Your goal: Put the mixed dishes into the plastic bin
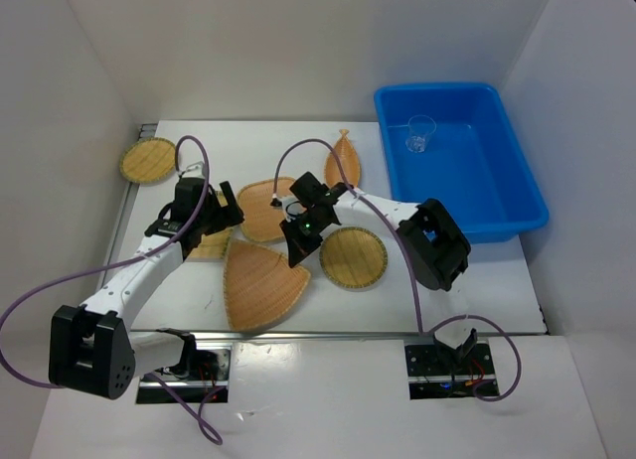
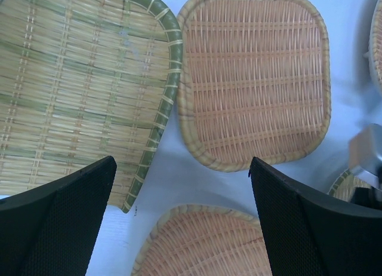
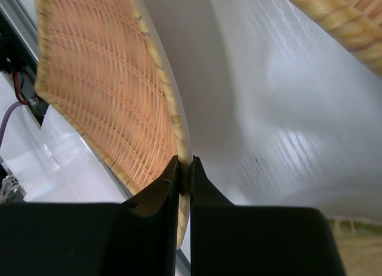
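Note:
My right gripper [image 1: 298,242] is shut on the rim of the fan-shaped tray [image 1: 260,285]. In the right wrist view the fingers [image 3: 161,192] pinch that rim, and the tray [image 3: 101,91] stands tilted on the left. My left gripper [image 1: 214,216] is open and empty. It hovers over the table between a greenish tray [image 2: 77,91], the rounded-square tray [image 2: 256,79] and the fan tray [image 2: 209,246]. The blue bin [image 1: 517,186] stands at the back right. The clear cup [image 1: 419,133] stands upright inside it.
A round tray [image 1: 353,257] lies right of the fan tray. A second round tray [image 1: 148,161] lies at the far left. A pointed leaf tray [image 1: 343,161] lies at the back. White walls enclose the table on three sides.

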